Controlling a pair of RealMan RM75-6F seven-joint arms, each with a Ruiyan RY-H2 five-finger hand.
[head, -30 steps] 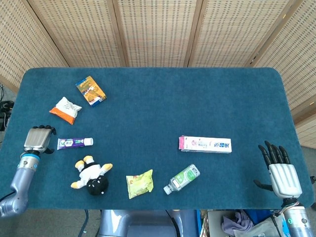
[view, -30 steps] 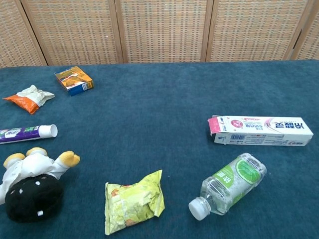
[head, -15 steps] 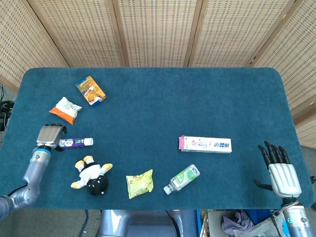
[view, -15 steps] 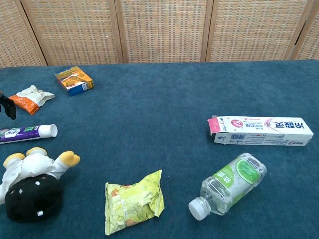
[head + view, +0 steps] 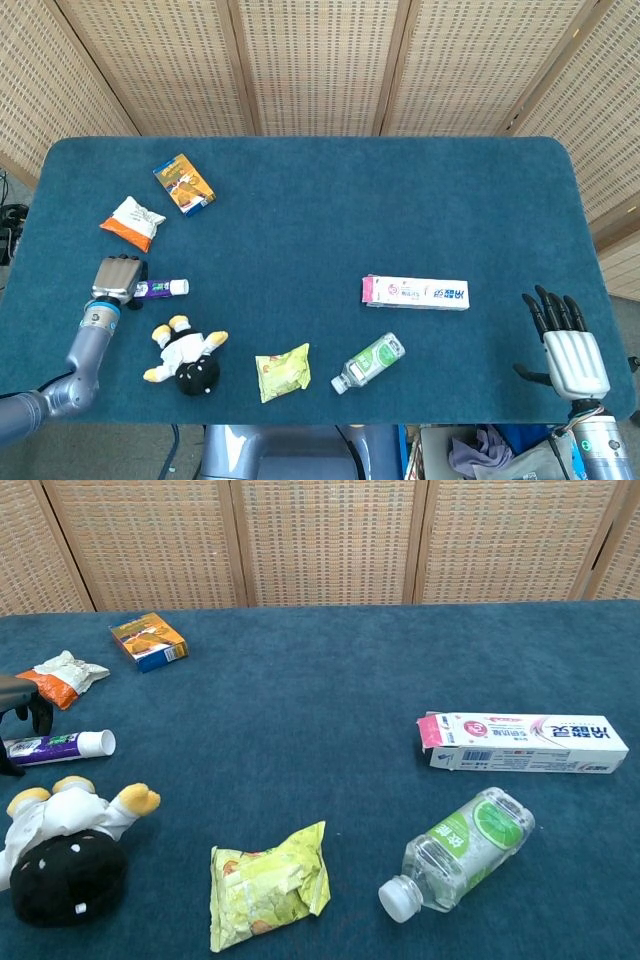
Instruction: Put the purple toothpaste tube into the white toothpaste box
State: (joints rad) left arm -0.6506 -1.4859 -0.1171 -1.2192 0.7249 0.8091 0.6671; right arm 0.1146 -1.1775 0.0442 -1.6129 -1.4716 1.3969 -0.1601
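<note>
The purple toothpaste tube [image 5: 160,289] lies flat on the blue desk [image 5: 320,200] at the left of the frame, its white cap pointing right. The left hand [image 5: 118,279] sits over the tube's tail end; in the chest view its dark fingers [image 5: 40,712] curl down at the far left edge beside the tube [image 5: 62,745]. Whether they actually grip the tube or only hover over it cannot be told from either view.

The white toothpaste box [image 5: 415,292] lies flat right of centre, well apart from the tube, with its pink flap end toward the left; in the chest view that flap end of the box [image 5: 527,743] stands open.

The right hand [image 5: 568,345] is at the lower right corner of the head view, over the desk near its right edge, fingers spread and holding nothing.

Just below the tube lies a black and white plush toy [image 5: 187,360]. A yellow-green snack packet [image 5: 282,371] and a clear bottle with a green label [image 5: 370,362] lie along the lower middle, the bottle below the box. Toward the upper left are an orange and white packet [image 5: 132,222] and a small orange box [image 5: 183,184].
</note>
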